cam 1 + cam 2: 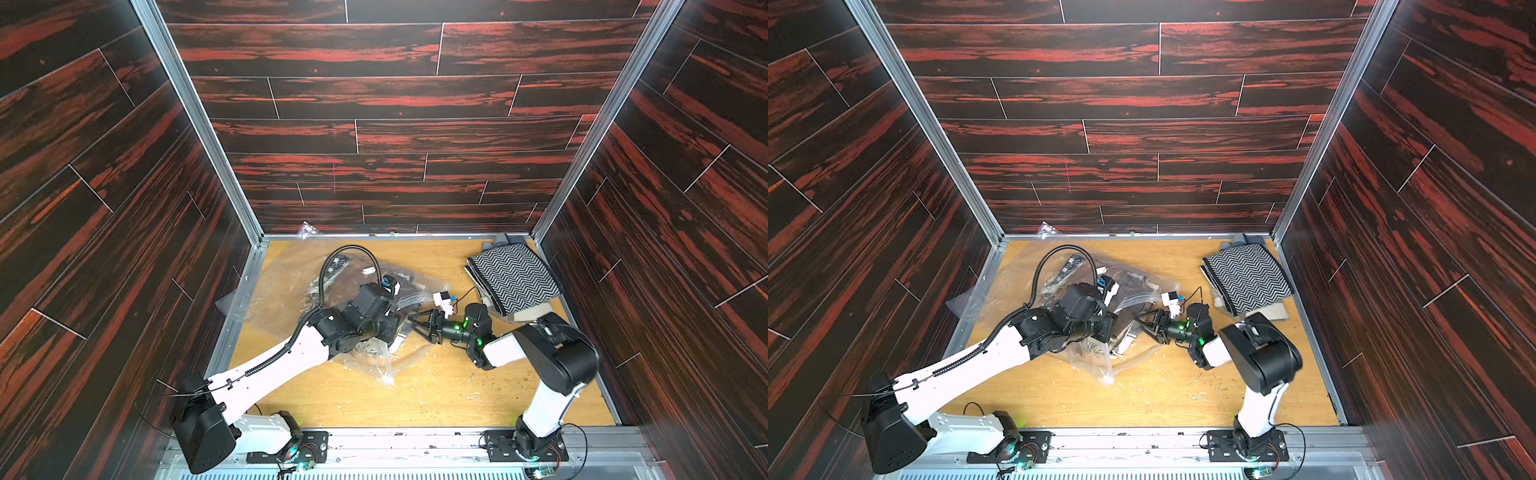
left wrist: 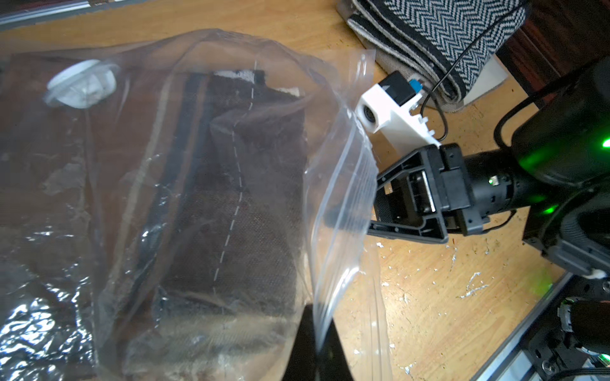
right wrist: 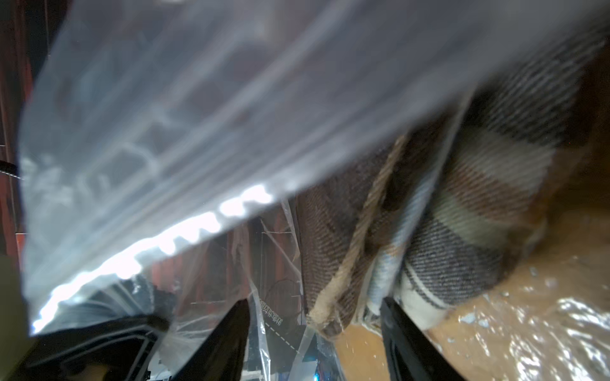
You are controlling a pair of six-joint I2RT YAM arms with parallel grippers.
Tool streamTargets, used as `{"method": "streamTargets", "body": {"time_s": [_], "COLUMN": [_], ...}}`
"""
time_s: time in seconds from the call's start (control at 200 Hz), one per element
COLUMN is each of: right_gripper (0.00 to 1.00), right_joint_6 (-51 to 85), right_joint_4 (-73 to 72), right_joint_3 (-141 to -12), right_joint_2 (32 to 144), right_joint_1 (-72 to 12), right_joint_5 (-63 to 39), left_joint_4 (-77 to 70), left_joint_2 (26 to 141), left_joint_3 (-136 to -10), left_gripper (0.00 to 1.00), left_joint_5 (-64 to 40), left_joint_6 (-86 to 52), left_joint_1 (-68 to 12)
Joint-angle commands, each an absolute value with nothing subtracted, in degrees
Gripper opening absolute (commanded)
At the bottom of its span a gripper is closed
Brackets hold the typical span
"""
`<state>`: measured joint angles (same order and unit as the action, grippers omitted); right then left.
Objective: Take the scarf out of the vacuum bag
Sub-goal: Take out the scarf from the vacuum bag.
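At the vacuum bag (image 2: 343,184) mouth, left claw (image 2: 315,343) tight on plastic, right claw (image 3: 313,301) open near scarf (image 3: 462,198)

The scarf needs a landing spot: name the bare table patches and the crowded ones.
Bare: the near strip of table between the two arm bases, in front of the vacuum bag; also the back strip between the bag and the folded herringbone cloth. Crowded: left and centre under the bag, where the right tool reaches in; the cloth's corner.
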<state>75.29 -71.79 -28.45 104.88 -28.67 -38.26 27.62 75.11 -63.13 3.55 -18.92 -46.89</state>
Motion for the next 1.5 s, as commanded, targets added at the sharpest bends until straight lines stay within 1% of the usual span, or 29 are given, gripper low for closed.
{"method": "streamTargets", "body": {"time_s": [0.0,0.286,0.546,0.767,0.972,1.152,1.283,1.303,1.493], "right_gripper": [0.65,0.64,0.64,0.63,0.63,0.63,0.63,0.63,0.63], "right_joint_6": [78.23,75.39,71.66,72.4,72.87,72.16,72.98,73.09,73.54], "right_joint_4": [-80.3,-75.7,-65.73,-65.23,-64.31,-59.92,-60.41,-60.79,-61.73], "right_joint_3": [-28.5,-29.07,-31.45,-33.81,-33.93,-33.79,-32.36,-32.19,-32.32], "right_joint_2": [107.1,106.38,104.24,105.45,105.63,104.6,104.45,104.5,104.59], "right_joint_1": [-29.08,-29.38,-31.61,-33.5,-35.46,-37.66,-38.51,-38.61,-39.06], "right_joint_5": [-38.98,-37.69,-33.14,-31.09,-25.79,-21.51,-20.39,-18.66,-19.13], "left_joint_4": [28.6,27.24,28.03,28.04,28.12,28.38,27.99,27.91,27.69], "left_joint_2": [73.92,74.01,73.21,72.25,71.92,73.53,74.61,74.65,74.96], "left_joint_3": [-62.87,-61.79,-62.94,-62.14,-62.45,-64.23,-63.81,-63.53,-60.64], "left_gripper": [0.0,0.0,0.0,0.0,0.0,0.0,0.0,0.0,0.0], "left_joint_5": [5.02,4.58,4.39,4.48,4.8,3.67,2.64,2.64,1.98], "left_joint_6": [-19.12,-20.1,-20.54,-20.48,-20.65,-20.37,-19.63,-19.38,-18.33], "left_joint_1": [-47.02,-47.03,-47.09,-47.1,-47.01,-47.11,-47.11,-47.11,-47.21]}}
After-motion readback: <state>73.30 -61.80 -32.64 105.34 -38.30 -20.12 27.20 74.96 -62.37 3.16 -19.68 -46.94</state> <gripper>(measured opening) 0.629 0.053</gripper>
